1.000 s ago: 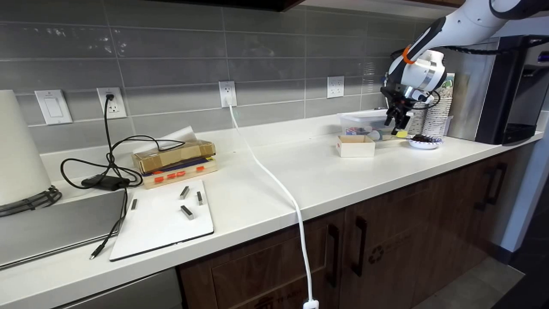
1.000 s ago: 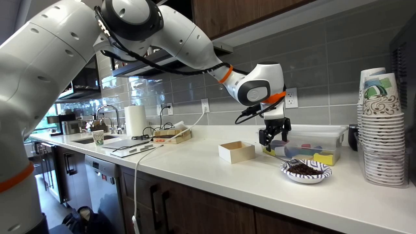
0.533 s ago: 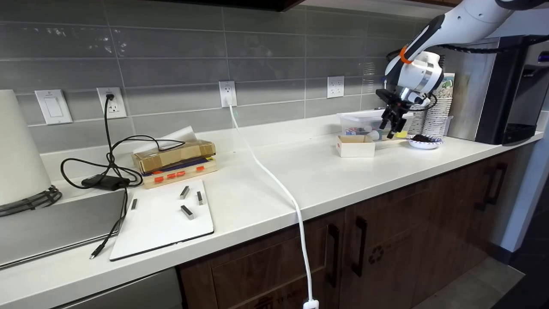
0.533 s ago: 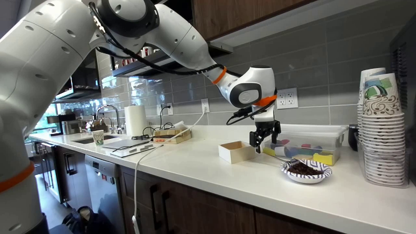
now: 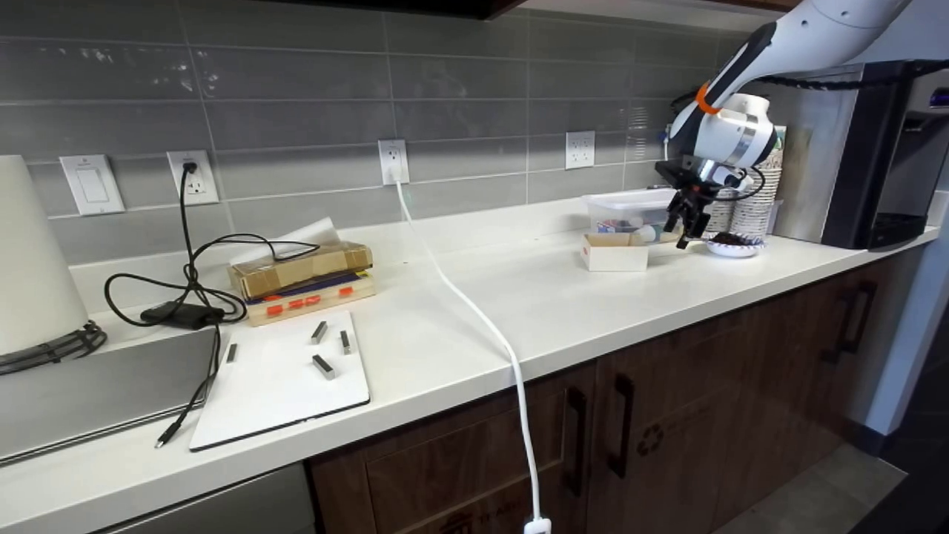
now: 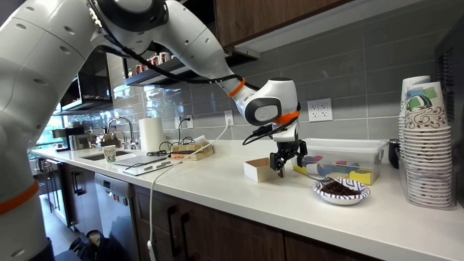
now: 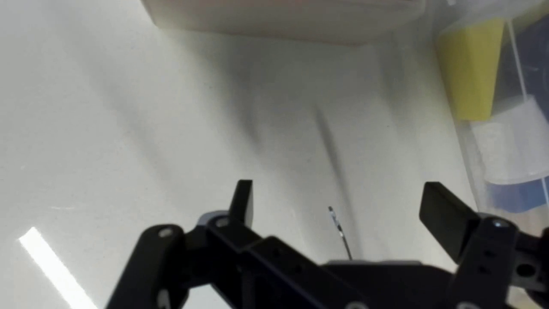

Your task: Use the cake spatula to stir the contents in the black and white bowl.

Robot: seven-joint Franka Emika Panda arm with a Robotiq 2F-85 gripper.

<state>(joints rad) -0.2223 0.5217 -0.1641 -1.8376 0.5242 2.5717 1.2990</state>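
In an exterior view, a dark wooden cabinet door [image 5: 676, 393] carries a recycling sign [image 5: 650, 440], with a faint word [image 5: 686, 420] beside it, too dim for reading; the neighbouring door [image 5: 474, 452] shows a bin sign [image 5: 456, 525] and letters [image 5: 506, 511] that seem to spell TRASH

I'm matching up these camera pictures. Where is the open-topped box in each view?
In an exterior view: the box, right of centre, in front of the clear plastic bin.
In an exterior view: the box, just right of centre, left of the bin.
Wrist view: the box, cut off at the top edge; bin at right.
Shared landmark: the bin.
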